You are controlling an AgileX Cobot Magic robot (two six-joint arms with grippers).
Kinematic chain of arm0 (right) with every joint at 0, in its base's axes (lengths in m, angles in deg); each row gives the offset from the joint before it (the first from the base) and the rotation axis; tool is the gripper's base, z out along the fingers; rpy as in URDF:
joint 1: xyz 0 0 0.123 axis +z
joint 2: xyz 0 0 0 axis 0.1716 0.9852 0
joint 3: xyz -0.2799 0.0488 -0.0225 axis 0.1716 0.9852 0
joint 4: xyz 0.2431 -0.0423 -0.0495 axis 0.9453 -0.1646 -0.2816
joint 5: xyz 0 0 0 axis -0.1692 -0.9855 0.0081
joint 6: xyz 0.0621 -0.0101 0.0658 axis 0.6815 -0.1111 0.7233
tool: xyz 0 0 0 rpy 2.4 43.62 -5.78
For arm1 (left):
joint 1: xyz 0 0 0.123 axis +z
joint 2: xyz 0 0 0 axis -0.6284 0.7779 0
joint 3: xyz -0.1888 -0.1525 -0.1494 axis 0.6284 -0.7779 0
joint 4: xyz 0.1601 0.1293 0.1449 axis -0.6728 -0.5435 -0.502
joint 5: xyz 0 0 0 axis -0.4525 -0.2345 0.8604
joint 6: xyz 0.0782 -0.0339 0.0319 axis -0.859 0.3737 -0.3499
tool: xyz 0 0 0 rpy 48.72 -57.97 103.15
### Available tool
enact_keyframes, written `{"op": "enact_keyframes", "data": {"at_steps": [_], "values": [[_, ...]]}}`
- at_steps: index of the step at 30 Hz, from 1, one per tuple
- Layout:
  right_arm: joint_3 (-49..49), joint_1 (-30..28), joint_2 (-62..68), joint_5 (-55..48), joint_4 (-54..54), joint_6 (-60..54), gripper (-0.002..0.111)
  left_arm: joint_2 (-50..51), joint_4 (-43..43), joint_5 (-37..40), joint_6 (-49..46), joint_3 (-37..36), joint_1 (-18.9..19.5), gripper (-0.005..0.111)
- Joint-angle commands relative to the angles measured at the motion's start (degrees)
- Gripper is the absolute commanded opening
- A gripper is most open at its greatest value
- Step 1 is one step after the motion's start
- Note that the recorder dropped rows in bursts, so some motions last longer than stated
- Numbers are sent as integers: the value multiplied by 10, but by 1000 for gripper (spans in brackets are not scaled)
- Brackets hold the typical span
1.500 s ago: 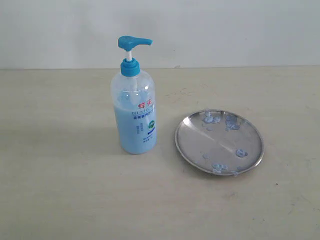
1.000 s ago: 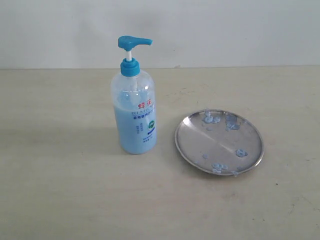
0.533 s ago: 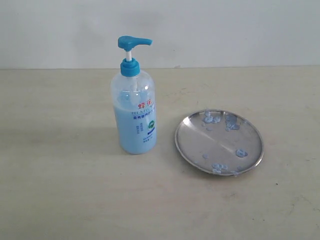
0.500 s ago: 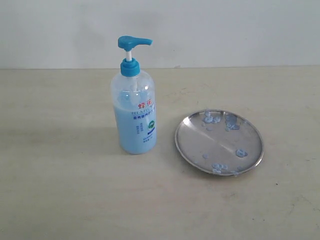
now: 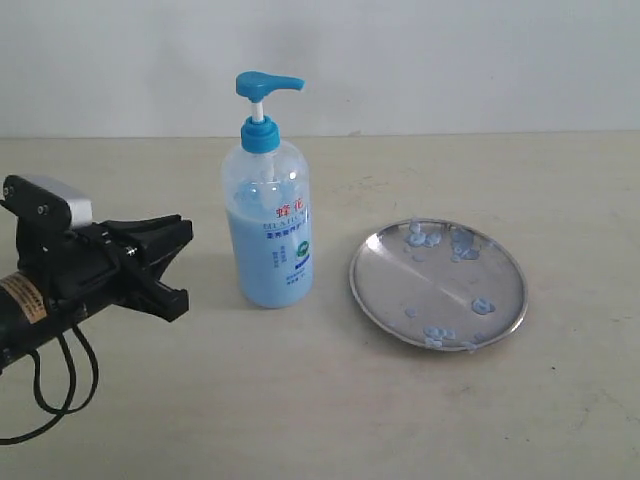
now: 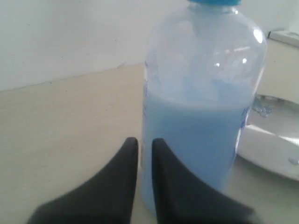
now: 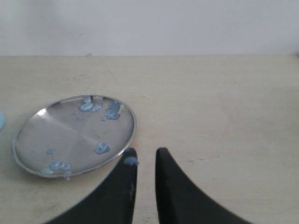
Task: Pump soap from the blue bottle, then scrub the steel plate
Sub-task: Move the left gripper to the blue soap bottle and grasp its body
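Left gripper (image 5: 186, 262), jaws nearly shut and empty, is pointing at the upright blue bottle (image 5: 268, 225) standing just ahead, between it and the steel plate (image 5: 438, 284) (right gripper (image 7: 143, 151), also closed, nearer the plate).

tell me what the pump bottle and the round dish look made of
Blue bottle: likely clear plastic, since the pale soap shows through its wall. Steel plate: apparently polished metal, mirror-bright with reflections.
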Motion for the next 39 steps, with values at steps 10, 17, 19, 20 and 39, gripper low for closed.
{"op": "enact_keyframes", "data": {"at_steps": [10, 17, 19, 20, 39], "values": [[-1, 2, -3, 6, -2, 1, 5, 98, 41, -11, -22, 39, -5, 109], [-1, 2, -3, 6, -2, 1, 5, 98, -145, -11, -88, 42, -5, 109], [-1, 2, -3, 6, -2, 1, 5, 98, -143, -11, -83, 42, -5, 109], [-1, 2, -3, 6, -2, 1, 5, 98, -142, -11, -83, 42, -5, 109], [-1, 2, -3, 6, -2, 1, 5, 100, -128, -11, 159, 160, -12, 109]]}}
